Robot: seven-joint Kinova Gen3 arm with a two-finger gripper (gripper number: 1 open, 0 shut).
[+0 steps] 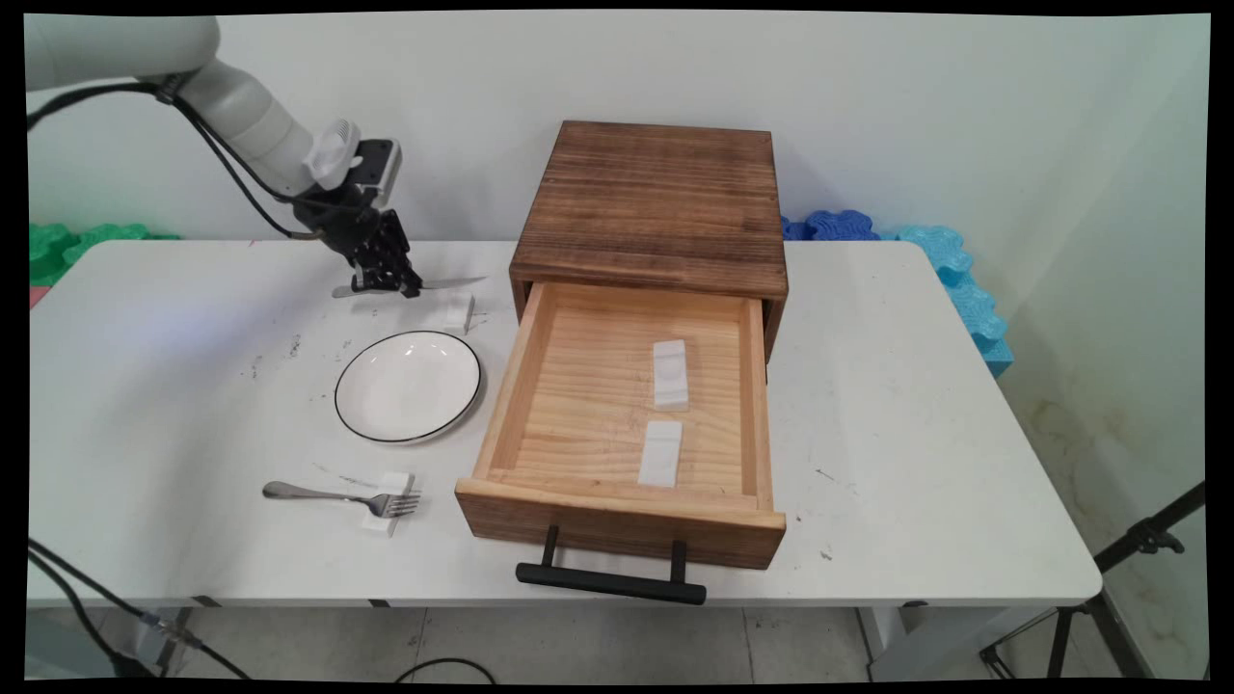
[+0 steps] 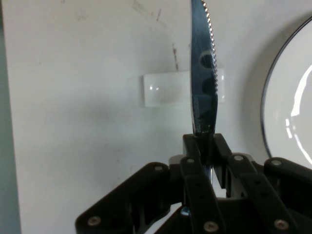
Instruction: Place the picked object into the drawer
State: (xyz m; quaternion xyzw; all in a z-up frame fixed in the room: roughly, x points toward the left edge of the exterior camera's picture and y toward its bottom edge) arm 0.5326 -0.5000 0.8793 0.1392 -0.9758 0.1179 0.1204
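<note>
My black gripper is shut on a metal table knife, held level just above the table at the back left. In the hand view the serrated blade rises from between the closed fingers and crosses over a small white rest block on the table. That block lies just right of and below the gripper in the main view. A white plate with a dark rim sits in front of the gripper; its edge shows at the right of the hand view.
A wooden box stands mid-table with its drawer pulled out; two white blocks lie inside. A fork rests on another white block near the front left. Blue and green foam pieces lie behind the table.
</note>
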